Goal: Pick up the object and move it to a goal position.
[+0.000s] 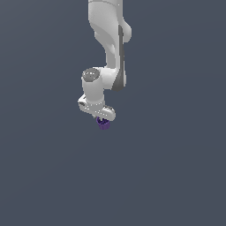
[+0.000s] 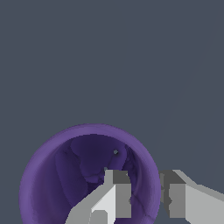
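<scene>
one finger (image 2: 114, 192) sits inside the purple cup (image 2: 65, 175) and the other outside, so our gripper (image 2: 146, 194) pinches only the wall, nearly closed. in the exterior view the cup (image 1: 103, 124) hangs under the gripper (image 1: 102, 119), just below the frame centre. we fear it can slip or tilt, because the hold is thin.

arm (image 1: 106, 39): top edge of the exterior view is cutting it off, base out of frame
cup (image 1: 103, 125): the hand (image 1: 102, 120) is covering its upper part there, way too tiny for detail
fingers (image 2: 114, 192): wrist view's edge is cropping them
cup rim: also getting cropped, finger is hiding part
</scene>
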Motion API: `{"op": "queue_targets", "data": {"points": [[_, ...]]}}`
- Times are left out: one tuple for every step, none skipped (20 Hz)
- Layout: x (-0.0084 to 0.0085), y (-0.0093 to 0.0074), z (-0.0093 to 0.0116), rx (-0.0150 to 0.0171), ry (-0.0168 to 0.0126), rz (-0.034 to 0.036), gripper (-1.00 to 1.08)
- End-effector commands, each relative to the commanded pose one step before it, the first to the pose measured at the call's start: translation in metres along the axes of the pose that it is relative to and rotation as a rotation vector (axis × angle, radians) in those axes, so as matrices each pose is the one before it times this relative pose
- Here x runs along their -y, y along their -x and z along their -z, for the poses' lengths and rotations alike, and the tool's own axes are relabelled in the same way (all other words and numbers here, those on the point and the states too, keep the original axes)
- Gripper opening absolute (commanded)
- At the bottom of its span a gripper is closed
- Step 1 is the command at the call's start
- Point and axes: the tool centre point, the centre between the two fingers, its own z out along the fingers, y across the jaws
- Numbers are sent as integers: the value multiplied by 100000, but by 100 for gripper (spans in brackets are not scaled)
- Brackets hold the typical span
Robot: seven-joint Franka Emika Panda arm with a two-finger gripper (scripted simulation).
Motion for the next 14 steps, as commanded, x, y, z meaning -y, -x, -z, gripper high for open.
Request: {"op": "queue_targets", "data": {"points": [[-61,7,-71,72,49,-117,-100],[0,0,0,0,0,0,-100],[0,0,0,0,0,0,-100],[52,-2,66,-65,-46,102,-100],[33,-1,9,0,0,0,-100],[98,-3,28,0,0,0,-100],[164,-5,47,0,0,0,-100],[230,-7,65,0,0,0,-100],[297,-10,84,0,0,0,-100],[364,-12,103,0,0,0,-100],[433,-15,123,0,0,0,-100],[502,-18,143,0,0,0,-100],[573,-21,163,0,0,0,-100],[635,-28,178,-2,41,-27,-100]]}}
